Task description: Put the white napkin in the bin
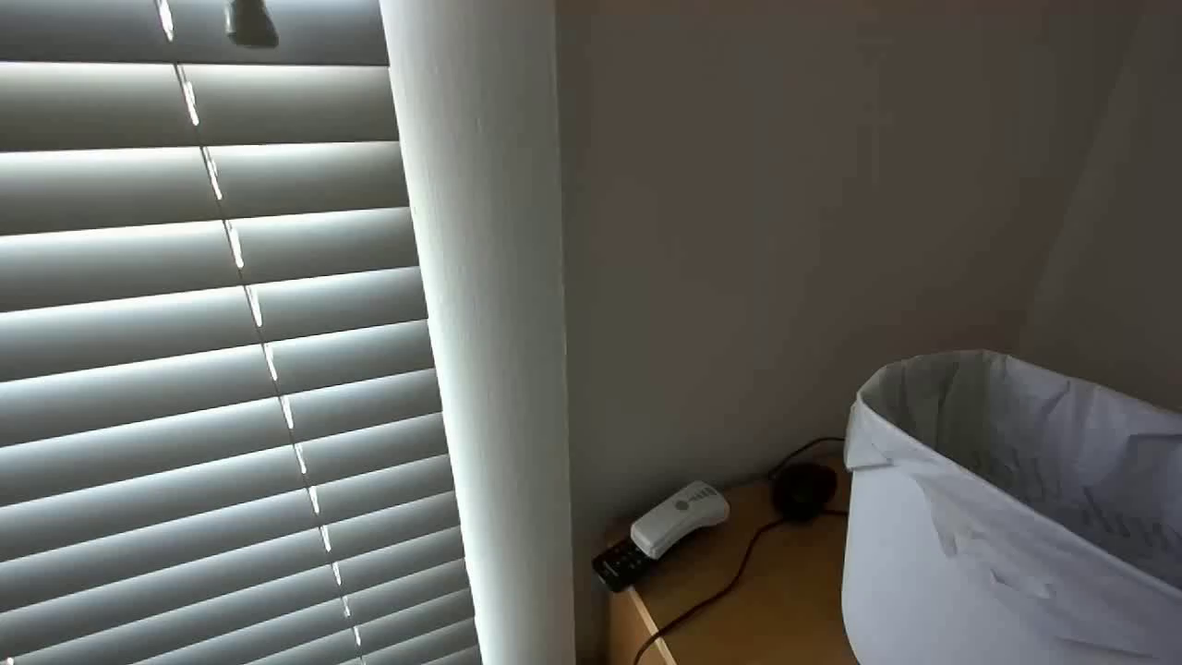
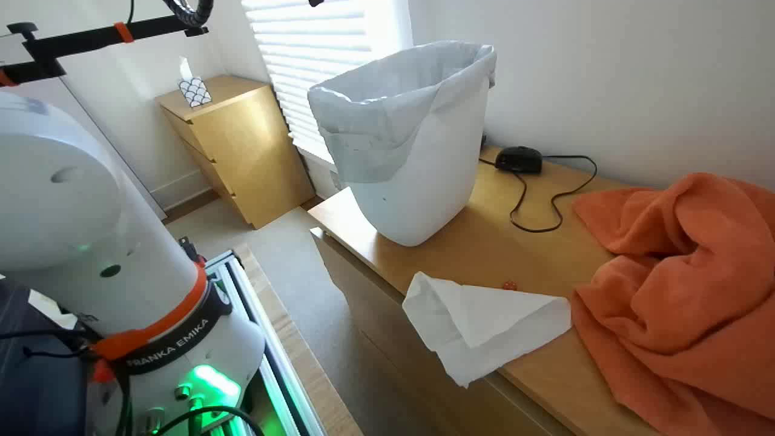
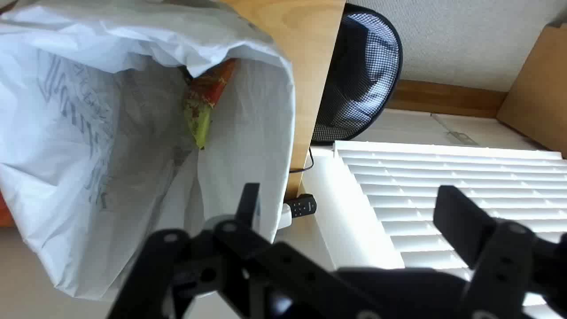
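White napkin (image 2: pixel 487 321) is draped over the edge of the bench (image 2: pixel 527 257), so pickup's apparently pending. Hand (image 3: pixel 350 195) is spread near the lined waste bin (image 2: pixel 418 163); napkin's gotta be reached and pinched next.

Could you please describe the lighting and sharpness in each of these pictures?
In an exterior view, the blinds are backlit and the wall is dim; in an exterior view, the white napkin shows clearly and part of the robot base glows green; in the wrist view, the blinds are glaringly bright and the gripper is dark and slightly blurred.
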